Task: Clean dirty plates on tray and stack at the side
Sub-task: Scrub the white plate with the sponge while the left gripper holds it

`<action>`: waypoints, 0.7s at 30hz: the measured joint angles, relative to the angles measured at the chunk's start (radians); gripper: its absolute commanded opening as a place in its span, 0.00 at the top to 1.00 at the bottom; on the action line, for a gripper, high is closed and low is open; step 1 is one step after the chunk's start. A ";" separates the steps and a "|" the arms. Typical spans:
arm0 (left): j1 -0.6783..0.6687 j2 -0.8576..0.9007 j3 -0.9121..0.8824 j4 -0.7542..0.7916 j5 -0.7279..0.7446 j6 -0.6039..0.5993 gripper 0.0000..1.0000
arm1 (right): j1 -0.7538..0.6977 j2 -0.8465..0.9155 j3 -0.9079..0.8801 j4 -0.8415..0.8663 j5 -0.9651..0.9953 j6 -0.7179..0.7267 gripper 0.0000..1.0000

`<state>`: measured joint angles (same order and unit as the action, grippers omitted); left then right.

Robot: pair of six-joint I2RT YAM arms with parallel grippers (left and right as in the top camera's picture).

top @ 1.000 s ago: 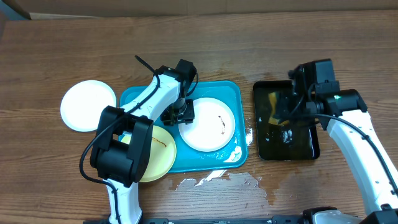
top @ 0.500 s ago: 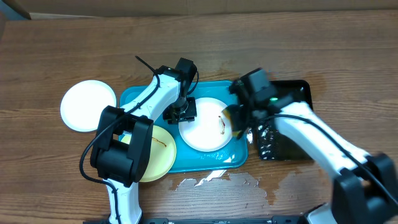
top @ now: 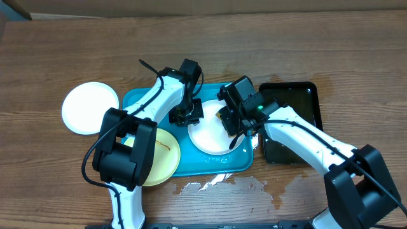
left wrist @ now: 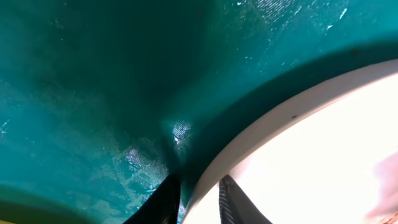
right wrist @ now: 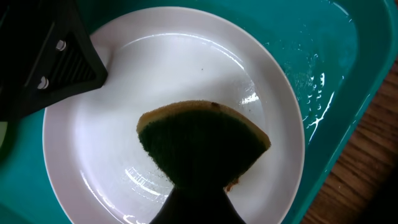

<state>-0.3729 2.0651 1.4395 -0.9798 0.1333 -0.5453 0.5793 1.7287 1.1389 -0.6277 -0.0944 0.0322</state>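
Hiding much of the round white plate (top: 206, 137) that lies in the large turquoise rectangular plastic tray (top: 191, 165), the right gripper (top: 230, 124) sits over the plate's upper right part. Its jaws are clamped on a dark green sponge with a yellow edge (right wrist: 202, 149) pressed to the plate. The sponge covers the plate's middle, so only part of the reddish-brown smear there can be seen.

The left gripper (top: 186, 116) pinches the plate's left rim, jaws narrow, one finger (left wrist: 166, 199) on each side. The left arm (top: 152, 98) cuts off part of the pale yellow round plate (top: 166, 159) at the tray's lower left corner. A second white round plate (top: 90, 107) lies on the wooden table (top: 63, 51), left of the tray.

A second ago the right gripper was over the narrow black tray (top: 299, 114) — now it is on the plate, while the left gripper has moved slightly right and closed further.
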 measured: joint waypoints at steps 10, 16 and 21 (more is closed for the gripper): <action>0.000 0.000 0.000 0.001 0.005 -0.003 0.71 | 0.000 0.000 -0.001 0.001 0.001 -0.003 0.45; 0.000 0.000 0.000 0.000 0.005 -0.003 0.67 | 0.000 0.000 0.014 -0.095 0.001 -0.006 0.43; 0.000 0.000 0.000 0.000 0.006 -0.003 0.72 | 0.000 0.000 0.032 -0.143 0.002 -0.004 0.42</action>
<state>-0.3729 2.0651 1.4391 -0.9794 0.1390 -0.5484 0.5797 1.7287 1.1713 -0.7712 -0.0929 0.0284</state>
